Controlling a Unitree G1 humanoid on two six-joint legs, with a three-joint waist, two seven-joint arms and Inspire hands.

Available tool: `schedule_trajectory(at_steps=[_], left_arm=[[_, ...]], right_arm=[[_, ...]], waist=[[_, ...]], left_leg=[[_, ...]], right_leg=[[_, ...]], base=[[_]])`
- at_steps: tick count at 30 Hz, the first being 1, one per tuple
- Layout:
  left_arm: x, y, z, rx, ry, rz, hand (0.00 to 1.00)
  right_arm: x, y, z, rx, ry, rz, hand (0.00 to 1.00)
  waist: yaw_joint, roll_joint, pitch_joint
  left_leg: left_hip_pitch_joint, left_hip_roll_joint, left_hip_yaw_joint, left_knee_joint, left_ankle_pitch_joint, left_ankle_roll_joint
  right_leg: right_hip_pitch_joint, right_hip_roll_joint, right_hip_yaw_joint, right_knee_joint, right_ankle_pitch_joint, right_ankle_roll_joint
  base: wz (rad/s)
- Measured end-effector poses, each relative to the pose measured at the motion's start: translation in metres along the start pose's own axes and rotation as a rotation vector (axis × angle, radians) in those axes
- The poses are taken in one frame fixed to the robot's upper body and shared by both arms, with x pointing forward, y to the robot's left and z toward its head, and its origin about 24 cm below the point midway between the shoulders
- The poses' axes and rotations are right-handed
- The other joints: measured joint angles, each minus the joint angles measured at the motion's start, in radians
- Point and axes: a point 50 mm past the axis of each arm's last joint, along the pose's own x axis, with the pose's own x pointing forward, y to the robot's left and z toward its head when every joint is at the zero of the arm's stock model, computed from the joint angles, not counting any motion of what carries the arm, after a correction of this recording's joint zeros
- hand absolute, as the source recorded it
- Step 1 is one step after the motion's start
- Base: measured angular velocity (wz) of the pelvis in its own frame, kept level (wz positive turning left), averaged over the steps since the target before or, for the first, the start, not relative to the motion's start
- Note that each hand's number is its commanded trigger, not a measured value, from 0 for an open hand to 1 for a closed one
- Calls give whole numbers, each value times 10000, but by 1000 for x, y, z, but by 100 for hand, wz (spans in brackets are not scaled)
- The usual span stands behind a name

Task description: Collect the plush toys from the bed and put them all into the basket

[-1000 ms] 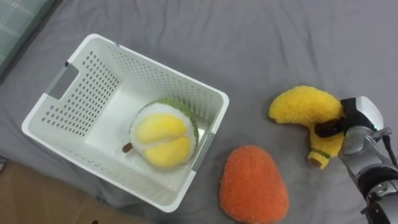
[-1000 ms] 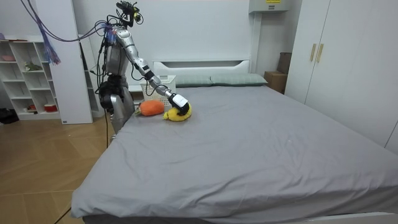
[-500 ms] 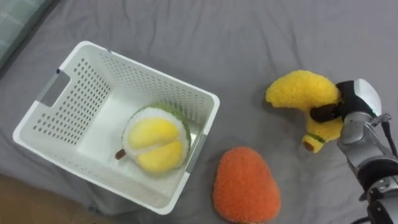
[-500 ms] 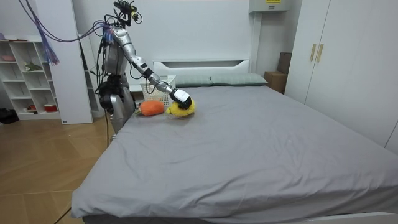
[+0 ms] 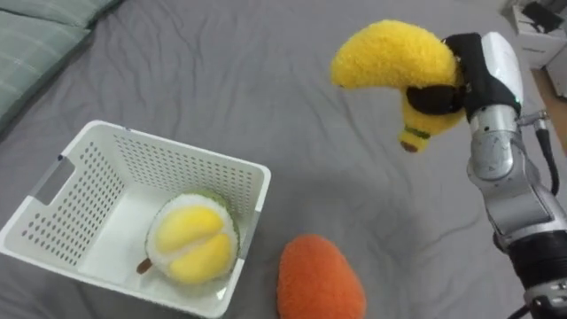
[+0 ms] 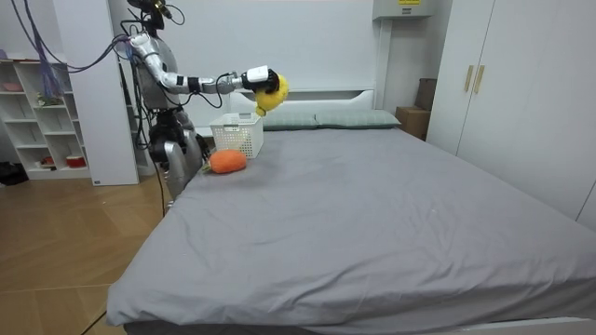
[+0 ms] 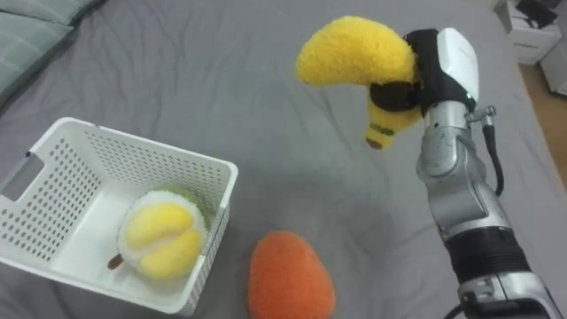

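My right hand [image 5: 483, 71] [image 7: 434, 71] [image 6: 253, 78] is shut on a yellow plush banana [image 5: 394, 62] [image 7: 359, 58] [image 6: 271, 91], held high above the grey bed, to the right of the basket. A white perforated basket [image 5: 84, 168] [image 7: 53, 151] [image 6: 237, 135] sits on the bed at my left with a yellow and green plush durian [image 5: 190, 244] [image 7: 159, 235] inside it. An orange plush toy [image 5: 319, 279] [image 7: 288, 279] [image 6: 226, 161] lies on the sheet just right of the basket.
The grey bed sheet [image 5: 266, 89] spreads all around. A green checked pillow [image 5: 40, 40] lies at the far left. In the room view I stand at the bed's head corner, beside white shelves [image 6: 42, 116]; wardrobes [image 6: 521, 102] stand across the room.
My right hand has lifted the plush banana off the bed, up and toward the basket. The head camera has shifted, so the basket and the orange toy sit lower in the picture.
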Motion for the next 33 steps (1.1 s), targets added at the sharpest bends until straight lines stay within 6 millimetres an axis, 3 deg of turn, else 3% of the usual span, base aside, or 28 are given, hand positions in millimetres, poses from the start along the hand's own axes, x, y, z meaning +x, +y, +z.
schedule_trajectory(at_steps=[3, 9, 13, 15, 20, 22, 26, 33], left_arm=[[0, 0, 2, 172, -44, -16, 0], [0, -1, 4, 272, -55, -36, 0], [1, -2, 11, 269, -203, 2, 0], [1, -2, 11, 327, -218, -5, 0], [1, -3, 14, 356, -272, -32, 0], [1, -3, 15, 561, -281, -16, 0], [2, -4, 19, 875, -398, -1, 0], [1, -11, 21, 1056, -402, -127, 0]], right_arm=[[0, 0, 6, -9, -206, 225, 100], [0, -11, 35, -149, -1412, -42, 100], [-3, -21, 61, -261, -2354, -452, 100], [-5, -22, 70, -217, -2682, -342, 100], [-12, -1, 87, -613, -3109, 657, 100], [-15, 8, 94, -619, -3165, 1052, 100], [-23, 25, 106, -524, -3511, 1922, 100], [-34, 46, 130, -350, -4069, 2810, 100]], waist=[[79, 66, -11], [181, 38, 8], [329, -49, 150], [423, -53, 159], [820, -81, 213], [843, -88, 217], [1312, -97, 216], [1817, -97, 216]], left_leg=[[60, -15, -5, -2, 8, 5], [243, -28, 1, -41, 24, 9], [237, -25, -8, -115, 19, 9], [218, -25, -68, -169, 18, 10], [310, -26, -143, -226, 13, 16], [218, -50, -293, -218, -2, 18], [212, -44, -338, -135, -5, 2], [142, -67, -427, -132, 0, 1]], right_leg=[[43, 0, 85, 95, -13, 8], [154, -13, 72, 80, -91, 39], [156, -24, -57, 68, -121, 46], [160, -27, -105, 73, -124, 51], [260, -34, -239, 67, -126, 59], [277, -40, -295, 42, -127, 62], [289, -12, -298, -47, -126, 61], [311, -44, -539, -58, -125, 64]], base=[[-1], [1], [6], [0], [4], [15], [3], [5]])
